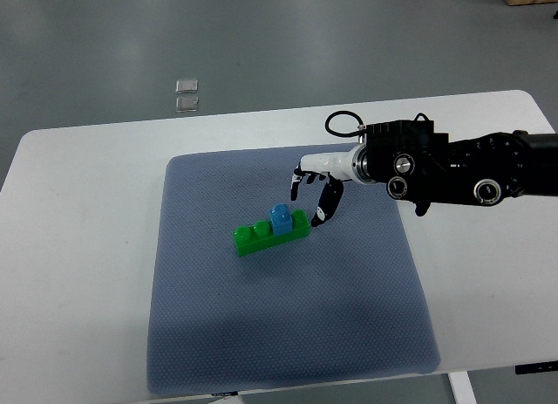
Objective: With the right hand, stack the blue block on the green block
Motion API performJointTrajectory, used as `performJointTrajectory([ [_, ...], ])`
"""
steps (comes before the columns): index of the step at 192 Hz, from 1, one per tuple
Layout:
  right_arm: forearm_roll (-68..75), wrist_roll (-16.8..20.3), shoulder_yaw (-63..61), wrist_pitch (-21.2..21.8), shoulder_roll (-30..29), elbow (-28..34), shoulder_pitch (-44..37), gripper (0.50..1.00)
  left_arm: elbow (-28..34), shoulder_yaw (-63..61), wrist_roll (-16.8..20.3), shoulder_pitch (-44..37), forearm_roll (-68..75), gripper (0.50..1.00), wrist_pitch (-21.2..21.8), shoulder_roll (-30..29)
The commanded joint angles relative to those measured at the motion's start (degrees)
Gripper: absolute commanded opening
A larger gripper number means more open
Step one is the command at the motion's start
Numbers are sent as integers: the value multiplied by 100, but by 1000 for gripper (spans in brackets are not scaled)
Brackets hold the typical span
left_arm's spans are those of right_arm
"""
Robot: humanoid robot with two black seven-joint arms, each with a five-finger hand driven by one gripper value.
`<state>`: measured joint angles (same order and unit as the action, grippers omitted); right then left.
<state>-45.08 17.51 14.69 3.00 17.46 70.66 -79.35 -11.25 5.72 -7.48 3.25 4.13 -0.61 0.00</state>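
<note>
Blue block sits on the green block, just beside the right hand, whose fingers hang loose, holding nothing. Stacking looks done; next, pull away gently.

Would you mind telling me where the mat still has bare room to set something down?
The mat is bare across its whole near half below the green block, and along its left strip. It is crowded only in the middle, where the blue block sits on the green one beside the right hand.

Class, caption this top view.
Blue block on green block; right hand open beside them.
</note>
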Motion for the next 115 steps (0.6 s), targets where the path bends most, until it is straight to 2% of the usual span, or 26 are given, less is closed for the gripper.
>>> performJointTrajectory([
  [1, 60, -2, -203, 174, 143, 0, -10, 891, 0, 0, 0, 0, 0, 1000, 0, 0],
  [49, 570, -2, -959, 473, 513, -79, -142, 891, 0, 0, 0, 0, 0, 1000, 0, 0],
  [50, 735, -2, -1281, 525, 626, -175, -90, 891, 0, 0, 0, 0, 0, 1000, 0, 0],
  [72, 1176, -11, -2269, 535, 680, -721, 306, 893, -9, -27, 0, 0, 0, 1000, 0, 0],
  [89, 1703, -20, -3647, 499, 478, -1414, 1097, 911, -9, -27, 0, 0, 0, 1000, 0, 0],
  [98, 1704, -20, -3649, 499, 478, -1415, 1097, 911, -9, -27, 0, 0, 0, 1000, 0, 0],
  [99, 1895, -28, -4484, 482, 251, -1746, 1480, 913, -9, -35, 0, 0, 0, 1000, 0, 0],
  [115, 1950, -90, -5774, 482, -357, -2162, 2063, 917, -9, -44, 0, 0, 0, 1000, 0, 0],
])
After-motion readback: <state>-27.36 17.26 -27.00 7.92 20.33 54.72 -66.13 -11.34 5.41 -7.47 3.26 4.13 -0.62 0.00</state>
